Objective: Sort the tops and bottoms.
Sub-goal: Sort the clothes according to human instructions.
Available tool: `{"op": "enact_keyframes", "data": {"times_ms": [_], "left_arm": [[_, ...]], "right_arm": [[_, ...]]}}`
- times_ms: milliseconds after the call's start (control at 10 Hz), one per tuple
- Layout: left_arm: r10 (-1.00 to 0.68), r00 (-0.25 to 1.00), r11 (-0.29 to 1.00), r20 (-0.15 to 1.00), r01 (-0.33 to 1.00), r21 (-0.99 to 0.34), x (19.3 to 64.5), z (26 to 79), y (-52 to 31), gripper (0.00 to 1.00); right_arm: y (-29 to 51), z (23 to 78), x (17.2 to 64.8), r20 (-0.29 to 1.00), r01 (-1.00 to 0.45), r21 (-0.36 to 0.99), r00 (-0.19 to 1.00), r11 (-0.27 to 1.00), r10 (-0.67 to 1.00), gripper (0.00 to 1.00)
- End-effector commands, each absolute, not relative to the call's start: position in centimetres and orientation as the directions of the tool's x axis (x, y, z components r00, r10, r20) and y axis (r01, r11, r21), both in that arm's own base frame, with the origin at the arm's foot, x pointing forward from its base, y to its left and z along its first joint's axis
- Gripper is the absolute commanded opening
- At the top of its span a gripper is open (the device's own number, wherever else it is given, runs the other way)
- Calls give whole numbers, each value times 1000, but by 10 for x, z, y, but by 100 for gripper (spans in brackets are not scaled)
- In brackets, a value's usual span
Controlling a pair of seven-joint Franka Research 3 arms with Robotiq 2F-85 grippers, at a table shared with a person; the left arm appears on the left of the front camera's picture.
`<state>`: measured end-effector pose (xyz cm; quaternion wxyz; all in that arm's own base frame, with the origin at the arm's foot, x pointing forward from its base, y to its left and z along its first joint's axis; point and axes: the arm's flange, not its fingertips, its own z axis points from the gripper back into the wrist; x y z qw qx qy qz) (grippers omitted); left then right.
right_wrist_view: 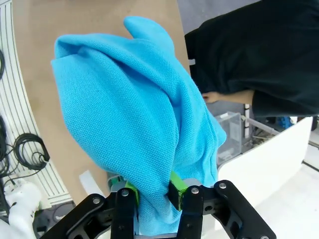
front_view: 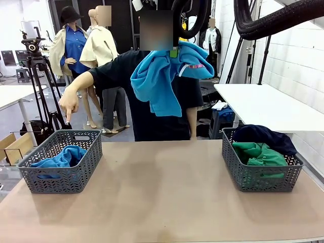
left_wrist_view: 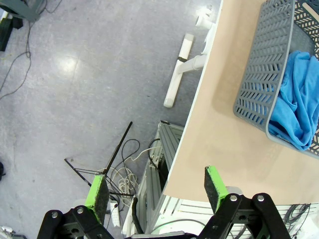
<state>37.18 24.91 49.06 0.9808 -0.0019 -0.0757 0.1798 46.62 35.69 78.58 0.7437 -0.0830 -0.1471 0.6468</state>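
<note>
High over the far edge of the surface (front_view: pixel 162 192), mid-way along, the right gripper (right_wrist_view: pixel 152 191) has its fingers pinched nearly closed on a bunched fold of the turquoise bottoms (front_view: pixel 162 76). Cloth hangs in a loose bundle in front of the person (front_view: pixel 147 101), small pink tag showing near the top. The person's hand (front_view: pixel 68 104) points down at the left basket (front_view: pixel 61 159).

Left gripper (left_wrist_view: pixel 154 191) hangs off the surface's left edge w/ fingers spread wide, nothing between them.

Handling, my guess: garment is light, soft knit, drapes freely, no stiffness, so it'll swing and trail. A pinch on a gathered fold holds OK, but loose ends could catch a basket rim.

Count: 2 baskets. Left one, near the left edge, holds 1 medium blue bottoms (front_view: pixel 63 157). Right basket (front_view: pixel 260 162), near the right edge, holds 2 tops: green top (front_view: pixel 258 154) in front, navy top (front_view: pixel 263 135) behind. That makes 4 garments, 1 in the air.
</note>
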Motion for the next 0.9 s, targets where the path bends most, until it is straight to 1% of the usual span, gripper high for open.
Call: {"op": "enact_keyframes", "data": {"times_ms": [0,100,200,400,500,600,700,800], "left_arm": [[353,924,936,145,-351,-37,370,491,250,100],[353,924,936,145,-351,-37,370,491,250,100],[353,924,936,145,-351,-37,370,491,250,100],[353,924,936,145,-351,-37,370,491,250,100],[353,924,936,145,-351,-37,370,491,250,100],[353,924,936,145,-351,-37,370,491,250,100],[353,924,936,145,-351,-37,370,491,250,100],[353,924,936,145,-351,-37,370,491,250,100]], "right_arm": [[400,793,489,89,-931,-325,145,166,986,0],[443,805,510,117,-911,-357,178,208,977,0],[486,820,532,140,-893,-395,174,216,975,0],[571,842,568,124,-857,-469,176,214,977,0],[609,850,586,162,-832,-498,189,246,968,0],[645,854,601,212,-828,-472,225,301,951,0],[685,849,612,254,-842,-430,232,324,939,0],[729,835,616,251,-873,-418,156,252,955,0]]}}
